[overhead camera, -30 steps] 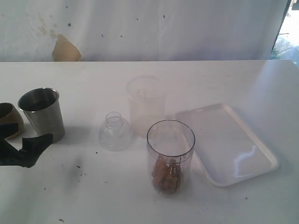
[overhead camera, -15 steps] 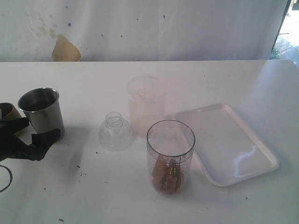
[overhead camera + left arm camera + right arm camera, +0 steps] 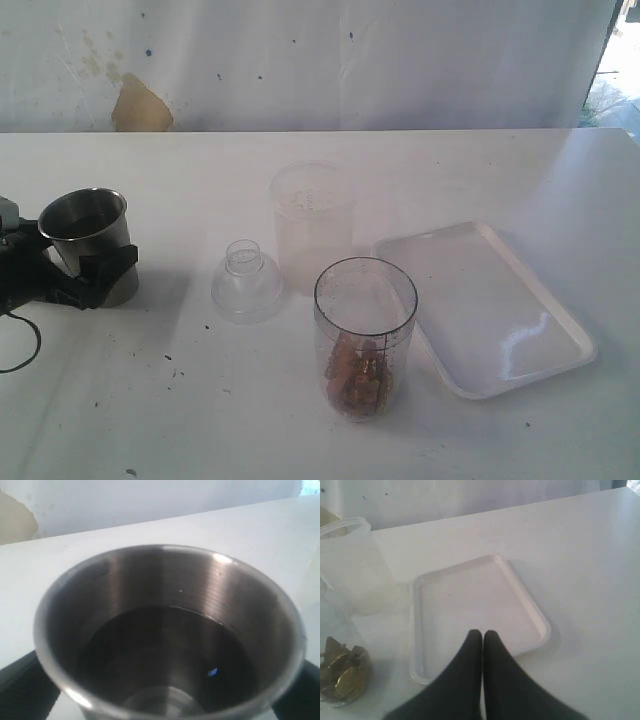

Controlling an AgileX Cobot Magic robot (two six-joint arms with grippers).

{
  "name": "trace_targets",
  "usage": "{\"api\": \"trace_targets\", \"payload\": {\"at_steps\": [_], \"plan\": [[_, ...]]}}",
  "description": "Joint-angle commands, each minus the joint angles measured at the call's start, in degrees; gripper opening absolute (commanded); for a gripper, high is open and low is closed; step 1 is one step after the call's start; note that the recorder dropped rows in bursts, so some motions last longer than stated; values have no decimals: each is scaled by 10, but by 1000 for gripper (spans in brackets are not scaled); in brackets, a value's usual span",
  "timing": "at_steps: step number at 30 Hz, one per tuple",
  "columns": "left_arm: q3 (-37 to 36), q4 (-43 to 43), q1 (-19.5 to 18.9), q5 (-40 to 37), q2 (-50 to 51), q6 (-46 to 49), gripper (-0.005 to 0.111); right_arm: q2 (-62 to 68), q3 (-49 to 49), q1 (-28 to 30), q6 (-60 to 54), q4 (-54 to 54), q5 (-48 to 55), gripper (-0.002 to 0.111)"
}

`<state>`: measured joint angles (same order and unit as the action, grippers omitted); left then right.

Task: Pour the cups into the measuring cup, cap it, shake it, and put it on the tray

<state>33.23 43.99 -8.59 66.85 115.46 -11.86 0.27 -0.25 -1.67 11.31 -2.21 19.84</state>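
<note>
The steel cup (image 3: 88, 222) stands at 9 o'clock on the counter (image 3: 200, 420) and has a dark drink inside. The left end effector (image 3: 88, 268) has its fingers spread, one on each side of the cup. I cannot tell if they touch it. The cup looks hard, shiny and slippery, so grab its middle and keep it straight. The measuring cup (image 3: 365, 335) waits at 4 o'clock from it, and a clear lid (image 3: 246, 282) sits between them. The right end effector (image 3: 482, 637) is pressed together in front of the tray (image 3: 470, 595).

No legible text or numbers; printing on measuring cup (image 3: 365, 340) too faint to read.
</note>
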Motion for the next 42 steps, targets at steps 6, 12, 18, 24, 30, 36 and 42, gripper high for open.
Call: {"api": "trace_targets", "payload": {"at_steps": [6,12,18,24,30,36,42], "plan": [[16,2,2,-14,5,-2,105,-3,3,5,0,3,-1,0],[24,5,2,-3,37,-3,105,-3,3,5,0,3,-1,0],[31,15,2,31,53,-1,105,-3,3,5,0,3,-1,0],[42,53,2,31,53,-3,105,-3,3,5,0,3,-1,0],[42,60,2,31,53,-3,105,-3,3,5,0,3,-1,0],[42,22,2,31,53,-3,105,-3,3,5,0,3,-1,0],[43,18,2,31,53,-3,105,-3,3,5,0,3,-1,0]]}}
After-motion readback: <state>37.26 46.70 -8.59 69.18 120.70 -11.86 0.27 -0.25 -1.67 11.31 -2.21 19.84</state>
